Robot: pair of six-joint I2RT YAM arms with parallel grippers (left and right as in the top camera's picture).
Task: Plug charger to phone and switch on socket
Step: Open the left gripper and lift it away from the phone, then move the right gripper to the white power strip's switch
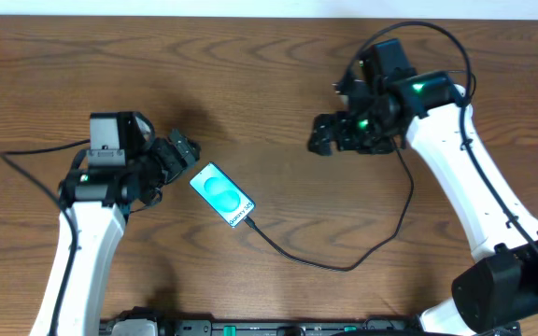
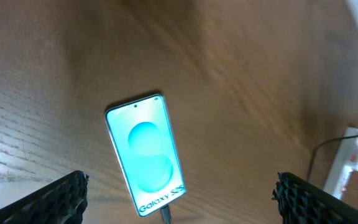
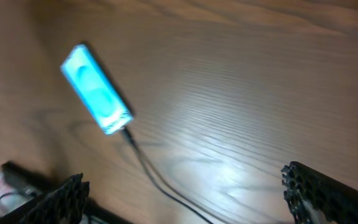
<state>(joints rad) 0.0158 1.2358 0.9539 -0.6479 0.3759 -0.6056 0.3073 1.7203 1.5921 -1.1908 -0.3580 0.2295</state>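
The phone [image 1: 221, 194] lies flat on the wooden table, its turquoise screen facing up. The charger [image 1: 344, 267] is a thin black cable that curves from the right arm's side to the phone's lower end, where its plug tip [image 2: 165, 214] sits in the phone [image 2: 145, 152]. My left gripper [image 1: 180, 154] hovers just left of the phone and stands open [image 2: 182, 205], the phone well below the height of its fingers. My right gripper [image 1: 325, 135] is open and empty [image 3: 191, 202], well to the right of the phone [image 3: 96, 89]. The socket [image 2: 348, 163] shows only at the left wrist view's right edge.
A dark rail [image 1: 250, 327] runs along the table's front edge. The right arm's base [image 1: 502, 289] stands at the front right. The charger [image 3: 148, 171] crosses the wood below the right gripper.
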